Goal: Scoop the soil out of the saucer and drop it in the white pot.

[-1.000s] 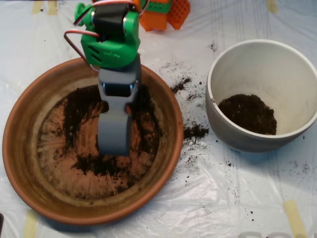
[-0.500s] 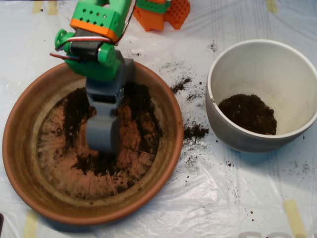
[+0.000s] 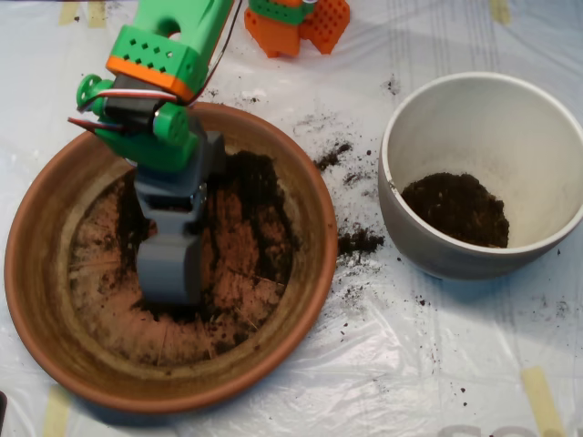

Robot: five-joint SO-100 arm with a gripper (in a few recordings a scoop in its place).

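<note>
Terracotta fills your left half: the saucer point(image 3: 41, 273) sits on the plastic-covered worktop point(image 3: 437, 364), wide and shallow, with a paler ring just inside its rim. Your tool point(image 3: 169, 273) is down inside it, left of centre, its grey tip resting on the floor of the dish at the edge of a dark smear; you cannot tell from above whether its shells are apart or together. Above the tool, the green and orange arm point(image 3: 155, 73) leans in from the top edge and hides the upper left part of the dish. Most of what the saucer has of the soil point(image 3: 260, 214) lies as a dark band right of the tool, curving down and under the tip. Moving right, loose crumbs lie spilled on the worktop between the saucer and the white pot point(image 3: 483, 173). That pot stands near the right edge, apart from the saucer, with a dark heap point(image 3: 455, 208) on its bottom.
</note>
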